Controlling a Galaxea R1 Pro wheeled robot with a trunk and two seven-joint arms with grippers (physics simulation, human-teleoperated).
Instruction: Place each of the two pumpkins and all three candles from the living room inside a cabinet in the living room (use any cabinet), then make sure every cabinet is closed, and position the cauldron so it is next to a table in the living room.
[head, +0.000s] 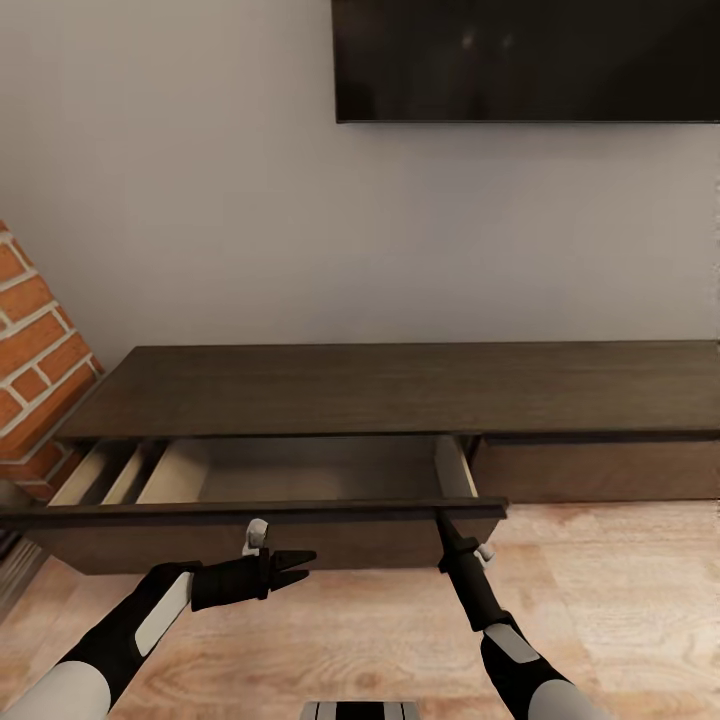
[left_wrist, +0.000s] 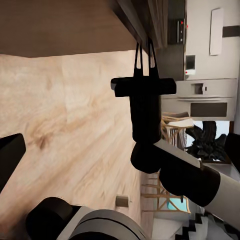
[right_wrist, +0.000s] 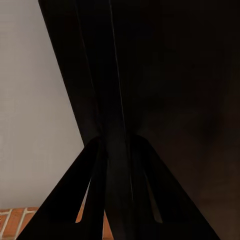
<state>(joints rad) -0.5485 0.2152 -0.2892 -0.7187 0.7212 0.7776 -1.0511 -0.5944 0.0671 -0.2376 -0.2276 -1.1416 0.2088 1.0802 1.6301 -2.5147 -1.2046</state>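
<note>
Below the wall-mounted television (head: 527, 60), the head view showed the cabinet (head: 400, 390), long, low and dark brown, with one drawer (head: 270, 480) pulled out; its pale inside held nothing that could be seen. A brick surround (head: 35, 340) stood at the cabinet's left end. The left hand (head: 300, 566) hung in front of the drawer front, pointing sideways, its fingers wide open and holding nothing. The right hand (head: 441, 520) reached up to the drawer front's top edge near its right end.

Seen from the left wrist, the right hand (left_wrist: 144, 64) had its two narrow fingers at the cabinet's edge above the wood floor (left_wrist: 65, 125).

From the right wrist, both dark fingers (right_wrist: 90, 195) pressed against a dark edge; whether they gripped it I could not tell.
</note>
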